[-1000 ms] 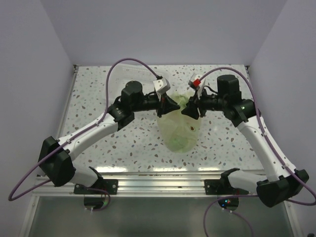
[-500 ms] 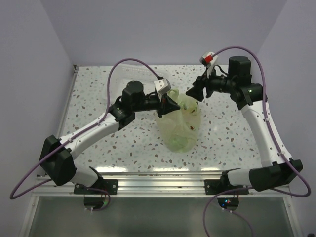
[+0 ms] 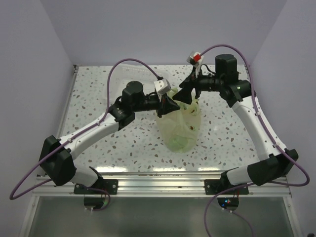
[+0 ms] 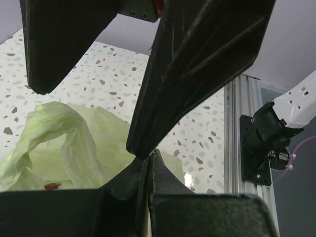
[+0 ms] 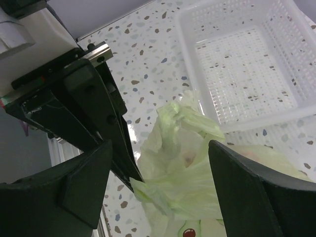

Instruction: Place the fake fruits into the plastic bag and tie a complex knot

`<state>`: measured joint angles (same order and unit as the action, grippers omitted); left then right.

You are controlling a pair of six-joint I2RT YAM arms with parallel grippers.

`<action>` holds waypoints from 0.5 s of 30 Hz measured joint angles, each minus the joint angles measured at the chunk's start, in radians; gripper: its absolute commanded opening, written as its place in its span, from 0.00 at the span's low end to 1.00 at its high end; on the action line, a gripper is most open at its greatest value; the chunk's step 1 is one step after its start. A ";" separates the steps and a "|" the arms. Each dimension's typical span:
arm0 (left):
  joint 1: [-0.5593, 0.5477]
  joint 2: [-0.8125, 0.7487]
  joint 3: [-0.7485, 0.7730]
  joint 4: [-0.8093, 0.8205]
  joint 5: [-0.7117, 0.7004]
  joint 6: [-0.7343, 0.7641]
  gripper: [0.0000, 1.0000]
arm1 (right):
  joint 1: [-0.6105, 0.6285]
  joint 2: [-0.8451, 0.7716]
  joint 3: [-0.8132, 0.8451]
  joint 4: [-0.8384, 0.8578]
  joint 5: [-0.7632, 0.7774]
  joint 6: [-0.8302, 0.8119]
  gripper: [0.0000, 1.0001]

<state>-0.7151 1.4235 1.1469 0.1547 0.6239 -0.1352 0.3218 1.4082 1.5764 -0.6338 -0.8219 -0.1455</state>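
Note:
The pale green plastic bag (image 3: 180,127) stands in the middle of the table, bulging, its contents only dim shapes through the film. Its bunched handle ends (image 5: 195,118) stick up like leaves; I cannot tell whether they are knotted. My left gripper (image 3: 170,105) is shut on a fold of the bag's top at its left side, the jaws pressed together (image 4: 149,157). My right gripper (image 3: 188,93) hovers open just above the bag's top, holding nothing; in the right wrist view (image 5: 160,148) its fingers straddle the bag. The bag also shows in the left wrist view (image 4: 69,143).
A clear-white plastic basket (image 5: 247,64) lies on the speckled table behind the bag. The left arm's fingers (image 5: 106,128) reach in close beside my right gripper. An aluminium rail (image 3: 158,175) runs along the near edge.
My right gripper drew back and up to the right away from the bag, then swung back left and now hangs open over its top. A handle loop has sprung up. The left gripper held still.

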 measured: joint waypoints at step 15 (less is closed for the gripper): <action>0.000 -0.055 -0.036 -0.029 0.020 0.000 0.00 | 0.049 0.132 0.000 0.060 0.072 0.023 0.04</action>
<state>-0.7147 1.3685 1.1110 0.1257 0.6437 -0.1349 0.3706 1.5398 1.5761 -0.5735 -0.7498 -0.1223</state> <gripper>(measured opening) 0.020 0.119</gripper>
